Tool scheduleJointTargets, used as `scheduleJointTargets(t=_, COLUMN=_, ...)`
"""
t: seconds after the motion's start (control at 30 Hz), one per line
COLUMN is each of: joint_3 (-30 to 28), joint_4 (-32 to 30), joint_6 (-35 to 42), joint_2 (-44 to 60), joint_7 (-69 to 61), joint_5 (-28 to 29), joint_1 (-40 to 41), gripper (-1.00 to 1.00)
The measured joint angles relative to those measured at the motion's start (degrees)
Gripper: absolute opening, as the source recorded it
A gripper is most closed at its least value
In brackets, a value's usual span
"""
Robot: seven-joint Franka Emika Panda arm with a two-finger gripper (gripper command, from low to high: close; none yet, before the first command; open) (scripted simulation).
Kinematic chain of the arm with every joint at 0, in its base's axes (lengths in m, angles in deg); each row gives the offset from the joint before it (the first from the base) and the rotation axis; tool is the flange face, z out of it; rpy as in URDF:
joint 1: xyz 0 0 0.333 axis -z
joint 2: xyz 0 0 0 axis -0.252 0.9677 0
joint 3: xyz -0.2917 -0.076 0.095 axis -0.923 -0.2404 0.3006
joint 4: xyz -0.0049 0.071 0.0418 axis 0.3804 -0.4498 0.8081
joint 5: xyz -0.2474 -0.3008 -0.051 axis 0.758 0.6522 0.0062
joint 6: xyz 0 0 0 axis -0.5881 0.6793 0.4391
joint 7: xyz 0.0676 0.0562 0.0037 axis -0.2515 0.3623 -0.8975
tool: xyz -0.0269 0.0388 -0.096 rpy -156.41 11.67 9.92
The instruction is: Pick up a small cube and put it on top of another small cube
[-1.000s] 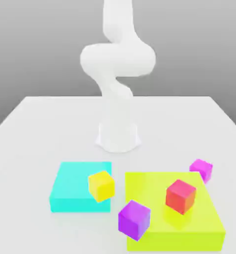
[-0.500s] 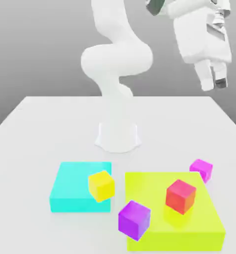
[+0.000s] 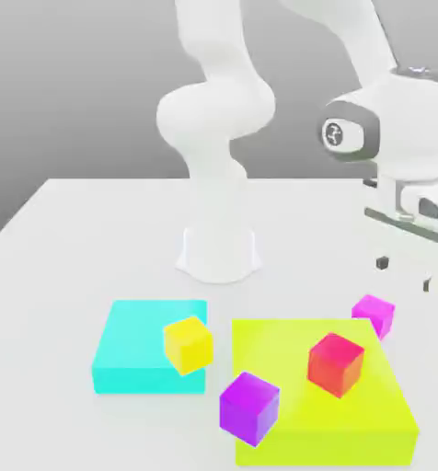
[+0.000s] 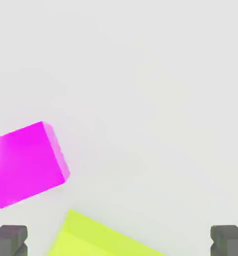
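While the white robot arm (image 3: 379, 101) reaches over at the exterior view's right, its two-finger end effector (image 3: 405, 274) hangs above the pale tabletop (image 3: 94, 239), fingers spread wide and grasping nothing. Near it and lower down, the small bright magenta-pink cube (image 3: 374, 315) lies just beside the far corner, at the exterior view's right, of a flat yellow-green square block (image 3: 287, 414). In the hand view, the cube is off-centre, not between the fingertips (image 4: 9, 239). A small red cube (image 3: 335, 365) appears over the yellow-green block, and a violet-purple cube (image 3: 249, 407) overlaps its edge at the exterior view's left. Farther that way, a small yellow cube (image 3: 189, 345) overlaps a flat cyan block (image 3: 135, 340).
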Motion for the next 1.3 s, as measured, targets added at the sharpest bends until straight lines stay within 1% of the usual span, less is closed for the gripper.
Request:
scheduleJointTargets(t=0.1, joint_3=1.0, joint_4=-1.6, joint_6=-3.5, joint_2=4.4, joint_7=-3.9, joint_5=1.7, joint_1=-2.1, gripper=0.00)
scheduleJointTargets(t=0.3, joint_3=-0.3, joint_4=0.0, joint_6=-13.5, joint_2=16.5, joint_7=-3.5, joint_5=3.6, joint_1=-2.9, gripper=0.00)
scheduleJointTargets(t=0.33, joint_3=-0.5, joint_4=0.3, joint_6=-14.9, joint_2=18.2, joint_7=-3.4, joint_5=3.7, joint_1=-3.1, gripper=-1.00)
scheduleJointTargets(t=0.57, joint_3=-0.6, joint_4=0.4, joint_6=-15.0, joint_2=18.5, joint_7=-3.4, joint_5=3.7, joint_1=-3.2, gripper=-1.00)
scheduleJointTargets(t=0.83, joint_3=-0.1, joint_4=-1.7, joint_6=-2.6, joint_2=4.0, joint_7=-5.6, joint_5=1.9, joint_1=-3.0, gripper=-1.00)
scheduleJointTargets(t=1.03, joint_3=-5.0, joint_4=3.9, joint_6=7.0, joint_2=-0.2, joint_7=-20.1, joint_5=2.8, joint_1=2.4, gripper=-1.00)
scheduleJointTargets(t=1.3, joint_3=-13.6, joint_4=12.6, joint_6=19.7, joint_2=-4.3, joint_7=-40.9, joint_5=5.3, joint_1=8.5, gripper=-1.00)
